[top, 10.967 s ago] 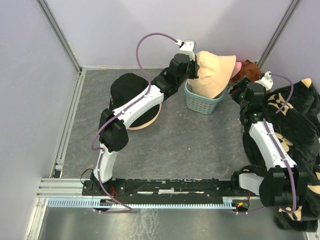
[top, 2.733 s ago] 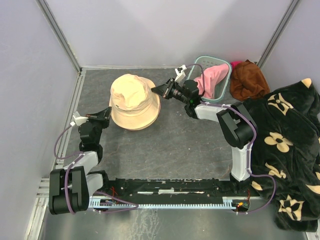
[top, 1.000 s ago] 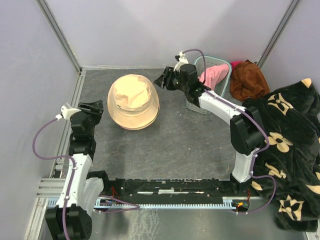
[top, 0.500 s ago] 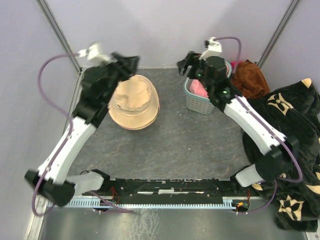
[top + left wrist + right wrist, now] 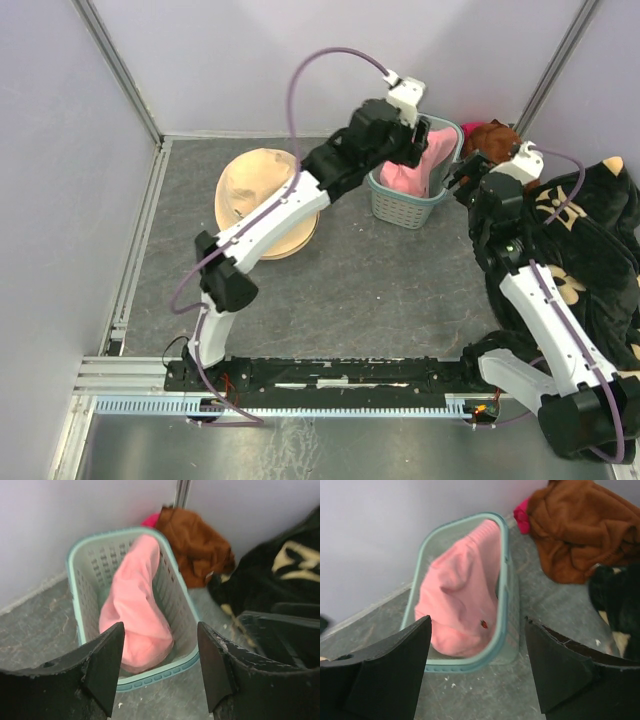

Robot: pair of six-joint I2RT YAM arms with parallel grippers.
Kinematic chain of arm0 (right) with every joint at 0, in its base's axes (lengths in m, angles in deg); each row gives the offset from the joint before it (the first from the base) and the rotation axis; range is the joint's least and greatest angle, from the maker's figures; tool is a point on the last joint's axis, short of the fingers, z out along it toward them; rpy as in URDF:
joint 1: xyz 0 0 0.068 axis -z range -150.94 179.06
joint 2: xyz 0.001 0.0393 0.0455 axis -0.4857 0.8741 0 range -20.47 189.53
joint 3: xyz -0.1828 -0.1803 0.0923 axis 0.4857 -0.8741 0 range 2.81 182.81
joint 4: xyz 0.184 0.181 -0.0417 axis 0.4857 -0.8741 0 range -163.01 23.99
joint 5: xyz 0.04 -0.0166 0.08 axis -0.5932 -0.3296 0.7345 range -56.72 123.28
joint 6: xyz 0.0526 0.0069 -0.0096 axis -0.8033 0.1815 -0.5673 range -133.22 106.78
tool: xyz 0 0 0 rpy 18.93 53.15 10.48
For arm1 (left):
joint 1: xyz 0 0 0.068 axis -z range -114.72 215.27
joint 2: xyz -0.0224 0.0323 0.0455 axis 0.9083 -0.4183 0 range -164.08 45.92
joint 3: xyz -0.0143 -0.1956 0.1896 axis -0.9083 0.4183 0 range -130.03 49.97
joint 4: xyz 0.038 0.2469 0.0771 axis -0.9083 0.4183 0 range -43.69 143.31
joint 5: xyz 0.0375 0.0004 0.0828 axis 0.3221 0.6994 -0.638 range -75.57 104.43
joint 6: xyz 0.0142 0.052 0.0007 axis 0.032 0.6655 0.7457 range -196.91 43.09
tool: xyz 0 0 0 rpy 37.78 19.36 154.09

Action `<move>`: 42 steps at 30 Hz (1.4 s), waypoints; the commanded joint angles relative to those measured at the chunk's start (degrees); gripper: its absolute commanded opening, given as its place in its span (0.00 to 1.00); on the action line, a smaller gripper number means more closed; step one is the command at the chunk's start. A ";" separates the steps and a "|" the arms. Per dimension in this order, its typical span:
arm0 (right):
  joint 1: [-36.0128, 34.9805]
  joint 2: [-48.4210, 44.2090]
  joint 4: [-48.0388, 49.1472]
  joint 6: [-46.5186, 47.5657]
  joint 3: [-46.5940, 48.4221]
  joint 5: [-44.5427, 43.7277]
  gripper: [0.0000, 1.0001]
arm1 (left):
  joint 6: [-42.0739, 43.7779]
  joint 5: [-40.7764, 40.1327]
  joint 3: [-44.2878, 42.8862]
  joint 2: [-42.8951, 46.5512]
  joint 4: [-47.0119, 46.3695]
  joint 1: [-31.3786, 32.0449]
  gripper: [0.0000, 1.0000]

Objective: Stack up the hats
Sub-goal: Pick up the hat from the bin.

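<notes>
Left hand point(image 5: 159, 632) and right hand point(image 5: 477, 624) gape empty near pink hat point(image 5: 137, 605); only overhead shows beige hat point(image 5: 250, 185).

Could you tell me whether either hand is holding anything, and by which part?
Nothing is held; the left hand and the right hand are open and empty.

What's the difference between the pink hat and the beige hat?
Colour: the pink hat is pale pink, the beige hat a pale tan.
Place: the pink hat is inside the teal basket, the beige hat out on the grey table.
Pose: the pink hat is crumpled and slumped against the basket's wall; the beige hat sits crown up with its brim spread flat.
Both look like soft fabric hats.
</notes>
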 commanded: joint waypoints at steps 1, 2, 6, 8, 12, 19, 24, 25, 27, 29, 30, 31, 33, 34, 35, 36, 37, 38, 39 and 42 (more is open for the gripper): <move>1.76 -4.13 1.44 -2.60 -4.10 -3.09 0.83 | 7.02 -1.31 -3.54 -6.81 4.17 0.13 0.67; 2.16 -4.59 1.42 -2.93 -4.91 -2.82 0.83 | 7.15 -1.12 -3.47 -8.00 3.69 0.26 0.67; 3.72 -4.91 2.08 -3.89 -6.77 -1.46 0.82 | 7.57 -2.41 -3.44 -11.44 2.10 0.42 0.67; 4.01 -4.75 2.60 -4.09 -7.07 -0.80 0.82 | 7.80 -4.01 -2.59 -12.42 1.06 0.47 0.67; 4.18 -4.24 3.30 -4.14 -7.48 0.00 0.82 | 8.19 -8.06 2.37 -12.18 -4.54 0.47 0.68; 4.13 -3.47 4.06 -3.22 -8.03 0.39 0.82 | 8.91 -13.25 13.61 -7.42 -17.84 0.46 0.68; 4.14 -3.00 4.43 -2.78 -7.96 1.03 0.82 | 9.83 -15.53 18.38 -4.78 -24.25 0.42 0.69; 4.15 -2.92 4.49 -2.74 -8.08 1.12 0.82 | 9.92 -15.70 19.55 -4.16 -25.43 0.40 0.69; 4.13 -2.83 4.79 -2.78 -8.16 1.53 0.82 | 10.20 -16.45 21.17 -3.27 -27.52 0.44 0.70; 4.13 -2.67 5.07 -2.76 -8.20 1.73 0.82 | 10.58 -16.80 21.37 -3.23 -28.10 0.42 0.70; 4.13 -2.59 5.16 -2.78 -8.20 1.89 0.82 | 10.67 -16.83 21.35 -3.35 -28.34 0.43 0.70; 4.14 -2.56 5.27 -2.78 -8.21 1.94 0.82 | 10.85 -16.82 21.26 -3.47 -28.48 0.43 0.70; 4.13 -2.48 5.38 -2.78 -8.20 2.10 0.82 | 11.10 -16.83 20.78 -4.07 -28.84 0.38 0.72; 4.13 -2.48 5.45 -2.76 -8.18 2.11 0.82 | 11.31 -16.59 20.20 -4.48 -28.82 0.26 0.73; 4.20 -2.52 5.46 -2.72 -8.07 2.11 0.82 | 11.35 -15.97 19.46 -5.12 -28.44 0.11 0.73; 4.16 -2.49 5.35 -2.55 -8.04 2.11 0.82 | 11.24 -15.33 18.44 -5.76 -27.79 -0.15 0.73; 4.13 -2.48 5.37 -2.46 -7.95 2.03 0.82 | 10.84 -14.38 17.44 -6.33 -27.06 -0.45 0.73; 4.11 -2.51 5.34 -2.36 -7.89 2.02 0.82 | 10.17 -12.70 16.89 -6.85 -26.56 -0.95 0.73; 4.13 -2.46 5.37 -2.20 -7.85 2.02 0.82 | 9.13 -11.01 16.51 -7.12 -26.24 -1.56 0.73; 4.14 -2.24 5.50 -2.01 -7.89 1.93 0.82 | 6.43 -7.83 16.54 -7.60 -26.45 -3.28 0.73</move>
